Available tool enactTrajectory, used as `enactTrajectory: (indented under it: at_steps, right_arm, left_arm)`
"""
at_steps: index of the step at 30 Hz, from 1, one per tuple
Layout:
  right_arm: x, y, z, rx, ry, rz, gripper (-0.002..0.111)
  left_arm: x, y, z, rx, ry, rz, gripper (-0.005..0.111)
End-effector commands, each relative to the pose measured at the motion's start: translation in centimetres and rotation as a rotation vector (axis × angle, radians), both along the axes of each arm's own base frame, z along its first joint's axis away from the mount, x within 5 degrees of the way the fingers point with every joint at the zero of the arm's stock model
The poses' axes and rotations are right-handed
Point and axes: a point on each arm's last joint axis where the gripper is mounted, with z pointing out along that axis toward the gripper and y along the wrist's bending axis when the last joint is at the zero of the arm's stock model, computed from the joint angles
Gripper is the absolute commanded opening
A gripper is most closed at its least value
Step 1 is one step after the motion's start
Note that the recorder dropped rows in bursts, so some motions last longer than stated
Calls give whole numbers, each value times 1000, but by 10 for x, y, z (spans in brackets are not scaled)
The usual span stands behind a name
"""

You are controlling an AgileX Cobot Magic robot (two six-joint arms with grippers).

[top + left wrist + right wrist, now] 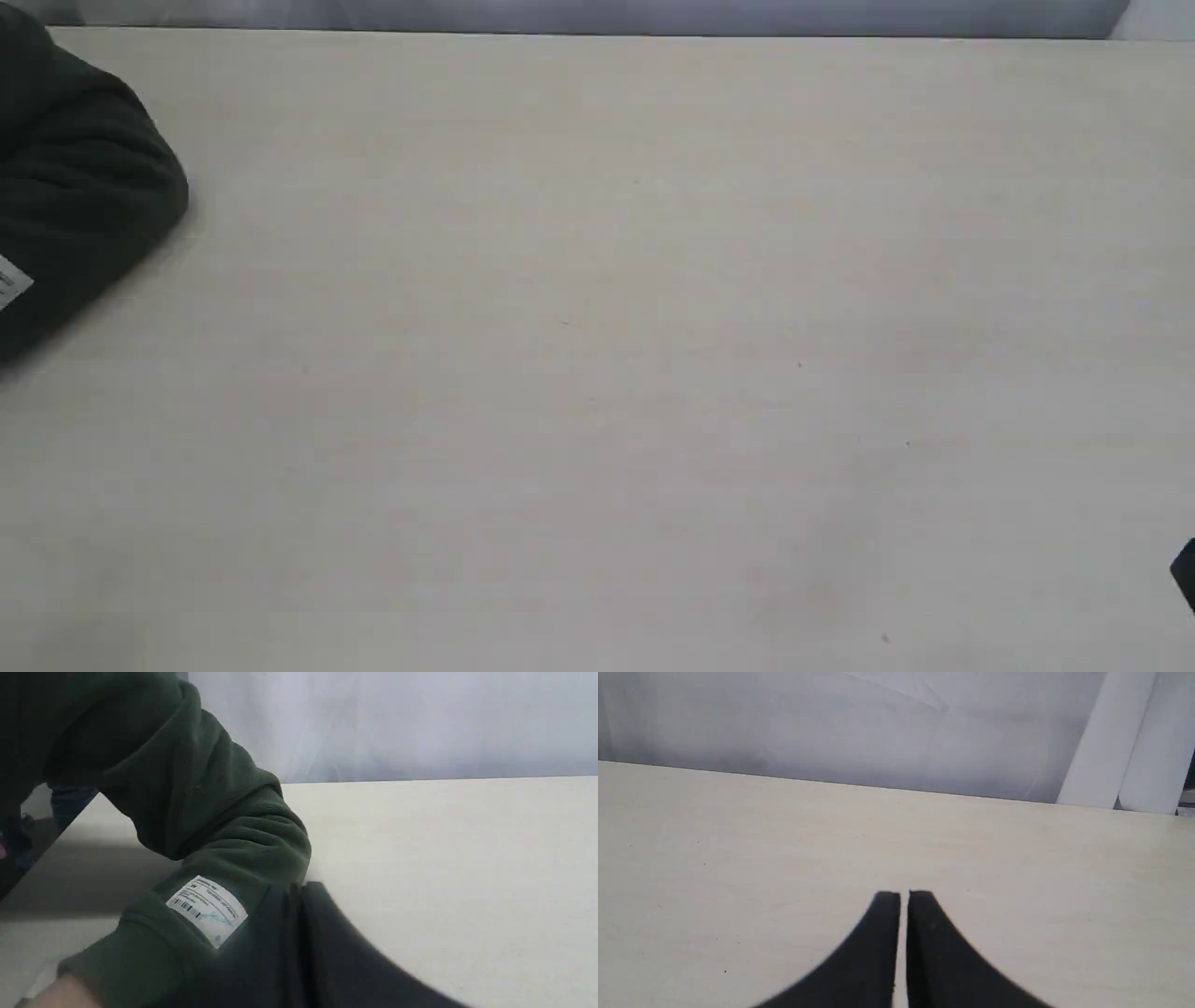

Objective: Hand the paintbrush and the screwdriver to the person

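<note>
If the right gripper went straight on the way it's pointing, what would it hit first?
The way ahead of the right gripper looks free across the table; past its far edge hangs a pale backdrop, distance unclear.

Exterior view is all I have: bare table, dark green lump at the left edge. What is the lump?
Observer: The left wrist view shows it is the person, a forearm in dark green with a white label.
Operator: Is the left gripper holding a tool?
Observer: No. The left gripper has its fingers together with nothing between them. The forearm is right beside them, but I cannot tell whether they touch.
Operator: Right side?
Observer: The right gripper is shut on nothing, with only a thin slit between its fingers, over the table.
</note>
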Motion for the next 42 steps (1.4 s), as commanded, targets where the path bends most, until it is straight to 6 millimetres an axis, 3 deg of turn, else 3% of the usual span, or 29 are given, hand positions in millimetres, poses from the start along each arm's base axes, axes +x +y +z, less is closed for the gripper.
enactTrajectory:
  at_steps: [1, 42]
  right_arm:
    - [-1, 0, -3, -23, 18, -3, 4]
    - [-1, -3, -5, 40, 45, -46, 4]
  left_arm:
    - [0, -1, 0, -7, -10, -7, 0]
    - [0, -1, 0, -7, -9, -7, 0]
